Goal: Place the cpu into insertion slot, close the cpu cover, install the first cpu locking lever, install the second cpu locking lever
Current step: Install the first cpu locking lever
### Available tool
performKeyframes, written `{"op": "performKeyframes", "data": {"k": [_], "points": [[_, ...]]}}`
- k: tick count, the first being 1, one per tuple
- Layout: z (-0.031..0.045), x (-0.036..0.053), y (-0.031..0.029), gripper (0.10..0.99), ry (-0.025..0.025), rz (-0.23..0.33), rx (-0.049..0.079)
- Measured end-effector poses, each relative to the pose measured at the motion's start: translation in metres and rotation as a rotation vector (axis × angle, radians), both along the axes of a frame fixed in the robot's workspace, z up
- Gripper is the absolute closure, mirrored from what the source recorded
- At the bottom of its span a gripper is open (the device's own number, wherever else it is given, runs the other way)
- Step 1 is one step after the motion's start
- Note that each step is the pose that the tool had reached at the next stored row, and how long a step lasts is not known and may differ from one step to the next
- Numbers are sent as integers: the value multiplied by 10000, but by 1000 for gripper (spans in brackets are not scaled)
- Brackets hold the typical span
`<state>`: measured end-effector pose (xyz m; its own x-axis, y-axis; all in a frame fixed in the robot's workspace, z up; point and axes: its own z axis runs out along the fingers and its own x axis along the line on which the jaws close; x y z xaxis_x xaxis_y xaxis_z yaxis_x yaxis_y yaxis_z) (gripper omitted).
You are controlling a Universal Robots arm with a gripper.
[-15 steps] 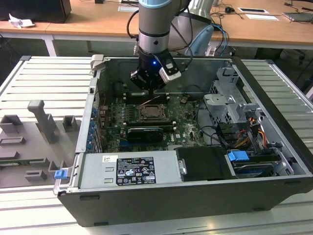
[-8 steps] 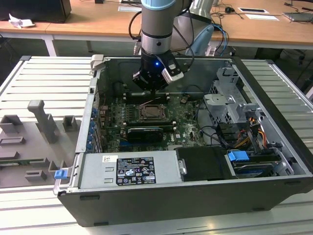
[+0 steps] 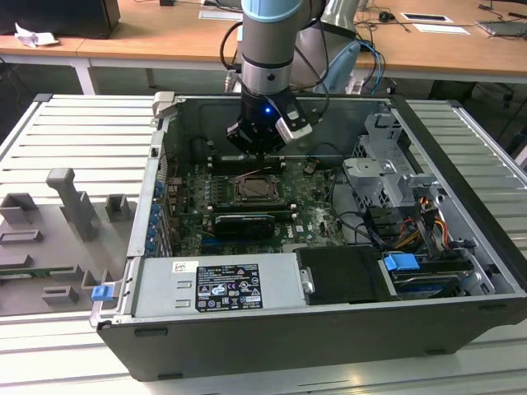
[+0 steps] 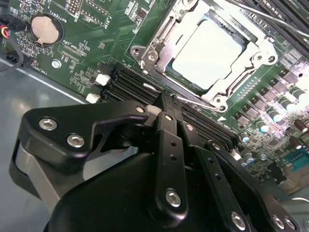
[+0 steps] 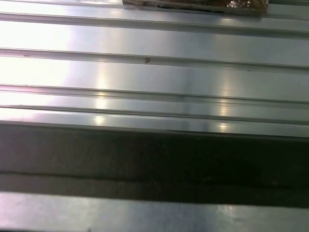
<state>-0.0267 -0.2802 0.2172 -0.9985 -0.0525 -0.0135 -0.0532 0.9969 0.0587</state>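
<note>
Pale beige-silver cpu sits seated in insertion slot, just beyond claw tips. Silver cpu cover lies down around chip, framing it through central window, so chip stays captive. Claw clenched, fingers pressed together, grasping nothing, poised low over green motherboard beside socket edge, near thin locking lever. Open pc case rests on bench.

An open computer case is carried on a ribbed grey metal desk, with grey fixture blocks laid beside it toward the exterior view's left.
</note>
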Motion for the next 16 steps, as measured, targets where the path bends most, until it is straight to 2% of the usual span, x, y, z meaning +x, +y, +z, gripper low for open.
{"op": "performKeyframes", "data": {"k": [16], "points": [[-118,60,0,980,-4,1,16]]}}
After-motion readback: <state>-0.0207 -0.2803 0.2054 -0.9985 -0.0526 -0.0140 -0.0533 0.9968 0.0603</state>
